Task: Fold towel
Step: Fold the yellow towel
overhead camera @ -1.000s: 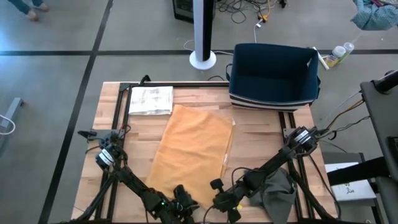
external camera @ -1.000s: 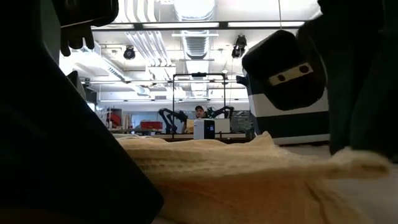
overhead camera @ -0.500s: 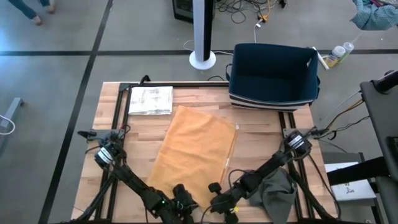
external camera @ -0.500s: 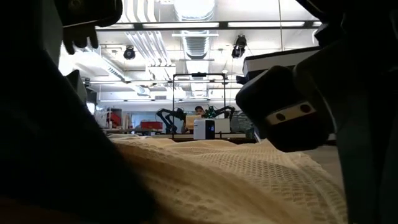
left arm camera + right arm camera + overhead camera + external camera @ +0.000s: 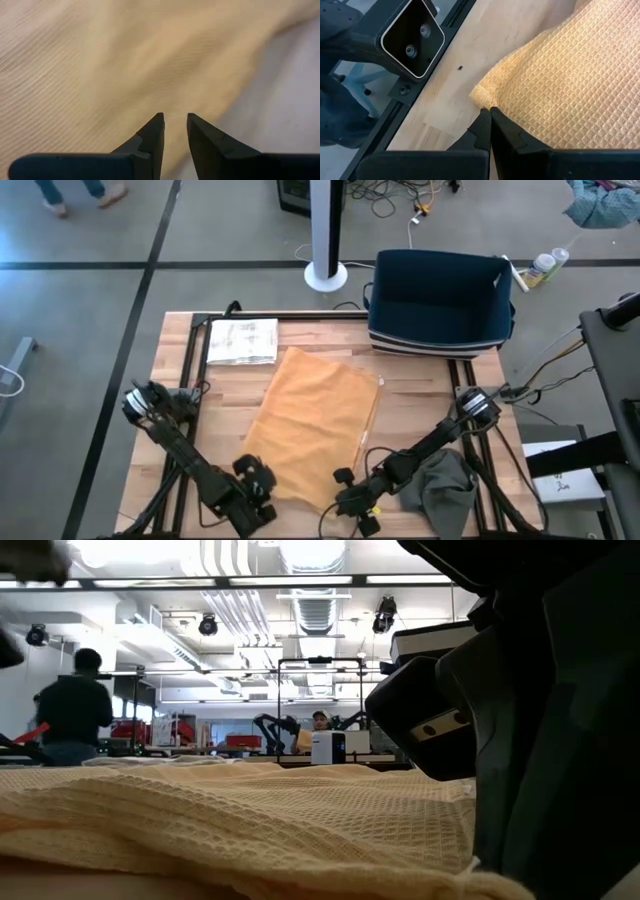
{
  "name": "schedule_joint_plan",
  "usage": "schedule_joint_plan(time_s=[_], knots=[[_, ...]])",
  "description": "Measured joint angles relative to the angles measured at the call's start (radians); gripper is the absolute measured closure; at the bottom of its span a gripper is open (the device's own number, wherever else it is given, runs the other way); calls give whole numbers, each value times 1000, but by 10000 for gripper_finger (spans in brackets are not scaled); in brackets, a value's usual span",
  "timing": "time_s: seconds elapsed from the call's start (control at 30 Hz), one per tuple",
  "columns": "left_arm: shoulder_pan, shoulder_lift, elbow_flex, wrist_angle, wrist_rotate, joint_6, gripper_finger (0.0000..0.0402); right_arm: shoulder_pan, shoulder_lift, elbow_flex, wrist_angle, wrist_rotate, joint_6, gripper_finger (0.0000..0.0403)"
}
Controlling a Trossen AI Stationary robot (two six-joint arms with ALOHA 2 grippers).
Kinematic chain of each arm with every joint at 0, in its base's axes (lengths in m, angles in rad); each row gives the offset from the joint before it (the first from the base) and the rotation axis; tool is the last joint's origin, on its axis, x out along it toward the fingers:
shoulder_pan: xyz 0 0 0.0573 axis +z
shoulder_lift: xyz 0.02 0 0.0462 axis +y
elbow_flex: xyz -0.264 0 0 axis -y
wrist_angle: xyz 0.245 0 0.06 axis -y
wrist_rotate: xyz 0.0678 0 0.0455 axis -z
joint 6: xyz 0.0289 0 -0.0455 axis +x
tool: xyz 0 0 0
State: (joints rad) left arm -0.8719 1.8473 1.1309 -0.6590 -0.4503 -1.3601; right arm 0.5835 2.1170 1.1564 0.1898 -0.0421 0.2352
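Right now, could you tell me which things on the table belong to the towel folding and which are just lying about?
Part of the job:
- yellow towel
- right gripper, shut at the towel's near corner
- left gripper, slightly open at the towel's near edge

Lying about:
- dark blue bin
- printed sheet
- grey cloth

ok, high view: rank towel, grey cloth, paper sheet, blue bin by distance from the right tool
1. Towel: its near corner is at the right tool.
2. Grey cloth: table's right front.
3. Blue bin: far right.
4. Paper sheet: far left.
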Motion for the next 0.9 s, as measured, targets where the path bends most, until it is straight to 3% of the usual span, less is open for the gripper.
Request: schedule_joint_plan(time_s=[0.2, 0.33, 0.43, 0.67, 0.9], knots=[[-18, -46, -252, 252, -8, -115, 325, 0, 0, -1, -1, 0, 0, 403], [-21, -69, -329, 331, -41, -106, 325, -1, 0, -1, -2, -4, 1, 403], [-1, -122, -372, 265, -82, -29, 325, -6, 0, -2, -1, 5, 0, 403], [51, -321, -415, -7, -25, 50, 325, -34, 0, -3, 6, 42, -9, 403], [42, -433, -404, 75, -25, 47, 325, -44, -9, 10, 31, 34, -1, 403]])
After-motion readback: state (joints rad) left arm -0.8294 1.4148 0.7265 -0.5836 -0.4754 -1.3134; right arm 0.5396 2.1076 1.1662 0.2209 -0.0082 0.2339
